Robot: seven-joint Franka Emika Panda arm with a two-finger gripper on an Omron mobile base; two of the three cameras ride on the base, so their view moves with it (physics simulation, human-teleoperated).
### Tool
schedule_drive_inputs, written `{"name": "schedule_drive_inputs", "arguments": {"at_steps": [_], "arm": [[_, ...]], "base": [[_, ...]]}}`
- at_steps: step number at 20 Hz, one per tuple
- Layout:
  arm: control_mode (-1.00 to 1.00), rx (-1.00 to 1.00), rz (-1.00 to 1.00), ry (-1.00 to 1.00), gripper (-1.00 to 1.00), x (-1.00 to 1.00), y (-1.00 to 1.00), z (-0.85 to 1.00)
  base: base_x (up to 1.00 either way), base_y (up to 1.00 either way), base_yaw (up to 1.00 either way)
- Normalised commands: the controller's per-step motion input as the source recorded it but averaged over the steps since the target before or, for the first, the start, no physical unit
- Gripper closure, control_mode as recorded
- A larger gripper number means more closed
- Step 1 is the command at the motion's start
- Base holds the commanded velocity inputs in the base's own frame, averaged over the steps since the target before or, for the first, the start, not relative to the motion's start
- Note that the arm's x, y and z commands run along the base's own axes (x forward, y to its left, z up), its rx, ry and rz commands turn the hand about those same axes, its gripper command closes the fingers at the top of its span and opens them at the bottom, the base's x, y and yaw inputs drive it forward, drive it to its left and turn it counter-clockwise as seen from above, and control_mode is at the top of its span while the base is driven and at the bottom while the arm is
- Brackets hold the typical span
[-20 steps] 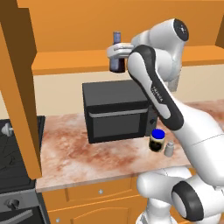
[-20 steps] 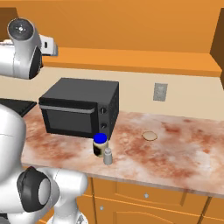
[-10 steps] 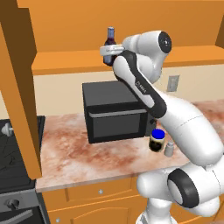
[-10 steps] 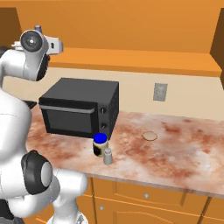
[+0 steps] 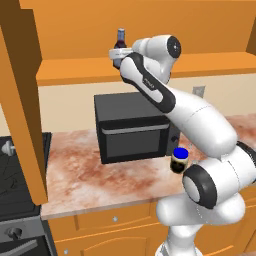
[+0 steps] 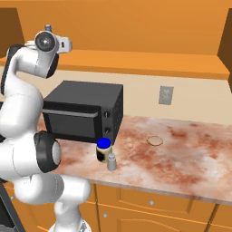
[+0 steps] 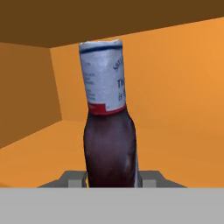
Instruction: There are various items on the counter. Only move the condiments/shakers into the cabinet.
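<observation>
- Gripper [image 5: 119,52] clamped around the middle of the bottle [image 5: 120,40], up at shelf height in the cabinet [image 5: 150,15]; hand view shows the bottle [image 7: 107,127] upright between the fingers, gripped around mid-body.
- Mid-body grip leaves the capped neck free and keeps the bottle vertical, probably so it can be stood straight down on its bottom.
- Bottle is over the shelf board [image 5: 75,70], about at its front edge in the left base view; can't tell if the base touches the board yet.
- Hand view looks into the cabinet: back wall, a side wall at left, ceiling above the cap. Shelf floor around the bottle looks bare, so there's room to push deeper.
- Headroom above the cap looks tight-ish, so tipping risks a knock on the ceiling.
- Open door panel [image 5: 22,100] hangs well left of the arm, clear of the elbow.
- Microwave [image 5: 132,127] sits right under the shelf; the forearm passes over it, so dropping the elbow could clip its top.
- Waiting on the tabletop [image 6: 181,154]: blue-lidded jar [image 6: 103,150] and small grey shaker [image 6: 111,161], touching or nearly so, near the front edge just beside the microwave corner. Both need moving.
- Flat tan disc [image 6: 155,141] lies well apart to the right; not a condiment, leave it.
- Jar and shaker sit close together, so the next pick may nudge one while grabbing the other.
</observation>
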Motion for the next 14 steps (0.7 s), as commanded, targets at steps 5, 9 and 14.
{"name": "schedule_drive_inputs", "arguments": {"at_steps": [5, 9, 14], "arm": [[-1.00, -0.02, 0.00, 0.00, 1.00, 0.63, 0.12, -0.03], [-1.00, -0.04, 0.00, 0.00, 1.00, 0.55, 0.14, -0.16], [-1.00, -0.03, 0.00, 0.00, 1.00, 0.48, 0.08, -0.19]], "base": [[0.00, 0.00, 0.00], [0.00, 0.00, 0.00], [0.00, 0.00, 0.00]]}}
